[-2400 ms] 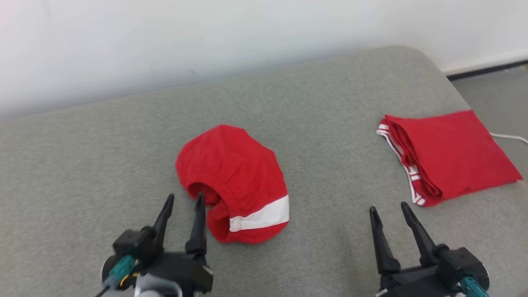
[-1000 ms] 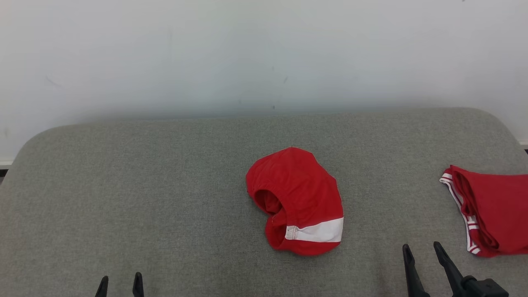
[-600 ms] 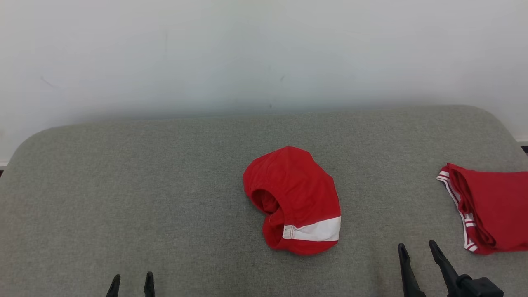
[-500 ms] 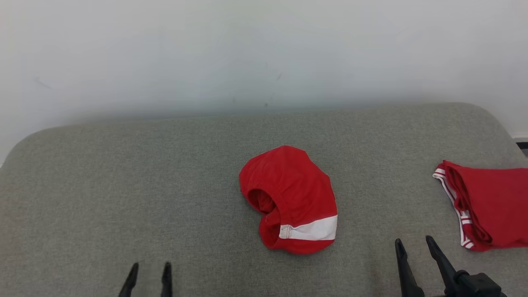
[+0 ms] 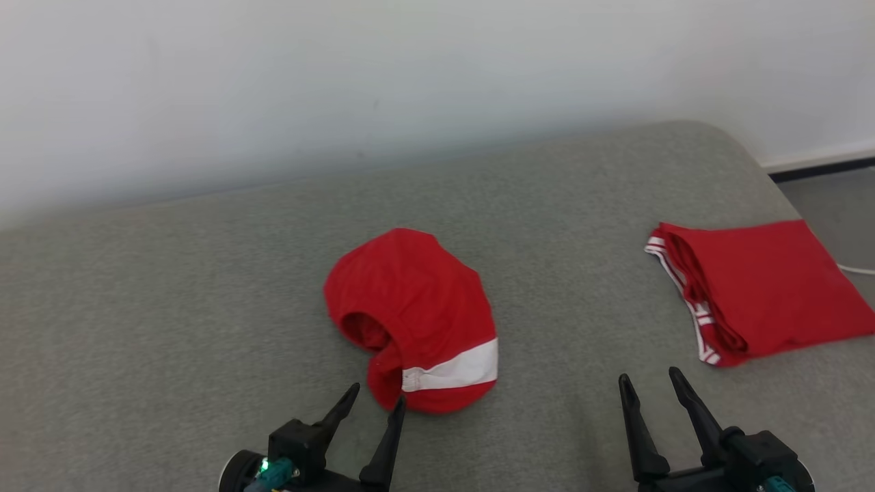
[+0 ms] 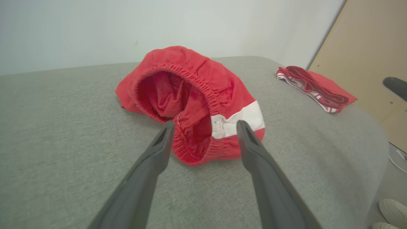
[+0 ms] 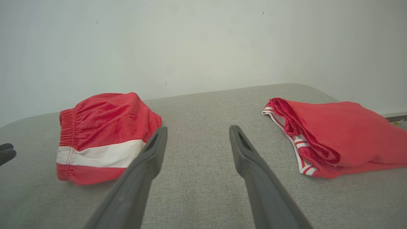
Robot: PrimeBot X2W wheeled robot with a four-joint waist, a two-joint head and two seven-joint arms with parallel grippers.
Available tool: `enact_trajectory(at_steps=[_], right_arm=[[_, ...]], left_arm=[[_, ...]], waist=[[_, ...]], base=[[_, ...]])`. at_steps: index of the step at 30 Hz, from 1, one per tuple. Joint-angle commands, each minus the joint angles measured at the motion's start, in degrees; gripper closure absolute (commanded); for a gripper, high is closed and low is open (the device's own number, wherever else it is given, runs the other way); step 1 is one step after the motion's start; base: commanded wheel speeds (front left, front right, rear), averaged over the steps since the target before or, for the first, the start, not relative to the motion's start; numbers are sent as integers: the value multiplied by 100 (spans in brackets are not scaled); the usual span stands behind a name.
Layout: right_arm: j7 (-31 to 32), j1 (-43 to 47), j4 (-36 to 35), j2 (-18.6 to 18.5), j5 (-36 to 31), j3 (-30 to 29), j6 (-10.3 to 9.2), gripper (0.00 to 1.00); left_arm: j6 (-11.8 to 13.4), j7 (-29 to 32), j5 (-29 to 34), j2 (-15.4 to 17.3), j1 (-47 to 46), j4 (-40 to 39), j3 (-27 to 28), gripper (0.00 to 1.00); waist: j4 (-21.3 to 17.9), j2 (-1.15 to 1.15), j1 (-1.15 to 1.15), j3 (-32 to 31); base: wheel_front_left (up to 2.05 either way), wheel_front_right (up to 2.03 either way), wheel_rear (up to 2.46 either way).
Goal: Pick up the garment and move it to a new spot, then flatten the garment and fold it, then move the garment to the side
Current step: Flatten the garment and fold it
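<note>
The garment (image 5: 417, 314), a bunched pair of red shorts with a white band and an elastic waist opening, lies mid-way across the grey padded surface (image 5: 171, 307). My left gripper (image 5: 376, 398) is open just in front of its near edge, fingers pointing at the waist opening (image 6: 171, 95), not touching it. In the left wrist view the garment (image 6: 197, 95) sits right beyond the open left gripper (image 6: 205, 124). My right gripper (image 5: 649, 383) is open and empty over bare surface, to the right of the garment (image 7: 101, 133). In the right wrist view the right gripper (image 7: 195, 132) points between the two red items.
A second red garment (image 5: 759, 287), folded flat with white-striped trim, lies at the right end of the surface (image 7: 330, 130). A white wall (image 5: 410, 82) backs the surface. Floor and a white cable (image 5: 858, 268) lie past the right edge. A wooden panel (image 6: 365, 47) stands to the right.
The head camera has tilted down and turned, shifting the whole picture. My left gripper has come up close to the garment's near edge. The garment lies as before.
</note>
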Motion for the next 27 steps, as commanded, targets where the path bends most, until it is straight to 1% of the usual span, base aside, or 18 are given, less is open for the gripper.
enact_trajectory(at_steps=[1,5,9,14,19,20,22,23,27], right_arm=[[-12,-40,11,15,39,10,-15,0],[-38,-141,31,55,68,70,-15,0],[-57,-181,59,74,73,29,-15,0],[-58,-171,73,87,62,3,-15,0],[-60,-212,41,103,22,5,-15,0],[-58,-213,37,107,20,15,-15,0],[-57,-195,38,109,20,36,-15,0],[-57,-186,41,109,19,47,-15,0],[-57,-173,57,84,20,74,-15,0]], left_arm=[[12,-2,-32,7,-116,50,9,0],[12,24,-158,-24,-364,472,-25,0],[12,-35,-192,-20,-561,745,-53,0],[12,-102,-265,-21,-666,976,-76,0],[11,-179,-306,-16,-659,1045,-138,0],[11,-193,-313,-15,-666,1017,-151,35],[11,-214,-314,-15,-688,958,-150,88],[11,-225,-328,-26,-692,935,-140,100],[11,-242,-360,-52,-707,849,-152,100]], waist=[[-367,0,-1,250],[-689,0,-1,382],[-873,0,-1,470],[-936,0,-1,491],[-923,0,-1,470],[-914,0,-1,461],[-895,0,-1,438],[-887,0,-1,425],[-867,0,-1,369]], base=[[0,0,0],[0,0,0],[0,0,0],[0,0,0],[0,0,0],[0,0,0],[0,0,0],[0,0,0],[0,0,0]])
